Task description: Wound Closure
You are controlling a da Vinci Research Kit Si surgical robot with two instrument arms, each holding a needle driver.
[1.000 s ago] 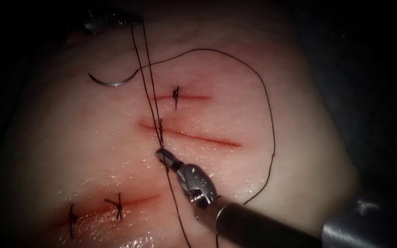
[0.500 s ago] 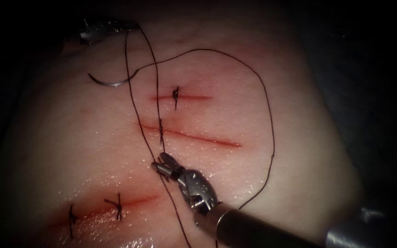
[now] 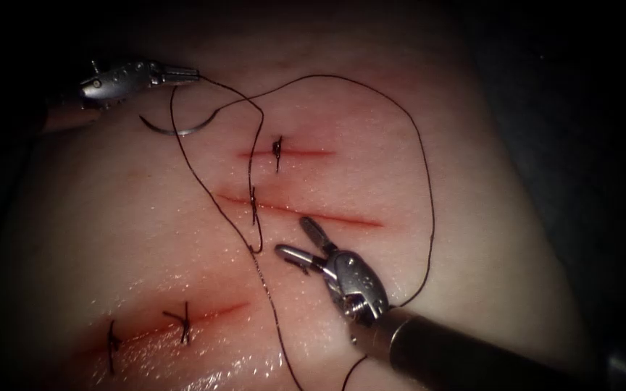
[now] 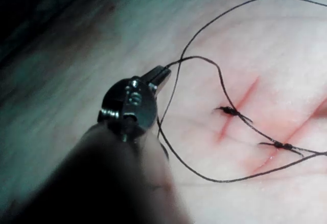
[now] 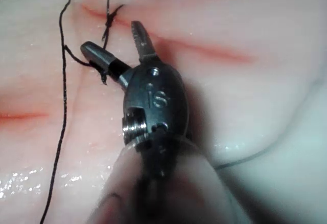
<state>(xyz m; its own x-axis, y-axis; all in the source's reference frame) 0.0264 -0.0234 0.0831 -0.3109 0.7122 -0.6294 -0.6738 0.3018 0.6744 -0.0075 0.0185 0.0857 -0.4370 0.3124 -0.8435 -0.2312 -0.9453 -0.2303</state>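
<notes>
Steel, dull and scuffed, is what catches the eye first: the right end effector (image 3: 298,237) stands with its two jaws spread wide apart and nothing between them, just on the near side of the middle cut (image 3: 306,213) and a little right of the stitch there. The left end effector (image 3: 182,73), far and to the left, has its jaws pressed together on the thread (image 3: 429,217), which leaves its tip and falls in slack curves across the tissue (image 3: 472,188), down past the stitch (image 3: 254,205) in the middle cut and off toward the near edge, while another length sweeps in a wide loop out to the right. The needle (image 3: 175,130) lies loose on the tissue just near the left end effector, left of the cuts, held by neither tool and not in the tissue. I would judge the thread very light, limp and prone to snag or slip on the wet surface, best taken flat and firmly between the jaw faces; the needle looks thin, stiff and springy, likely to roll unless gripped on its body well back from the point. The tissue looks soft, moist and easily marked. Raised figures reading roughly "19" or "IS" show on the housing (image 5: 156,98) of the right end effector; I cannot read them with certainty.
</notes>
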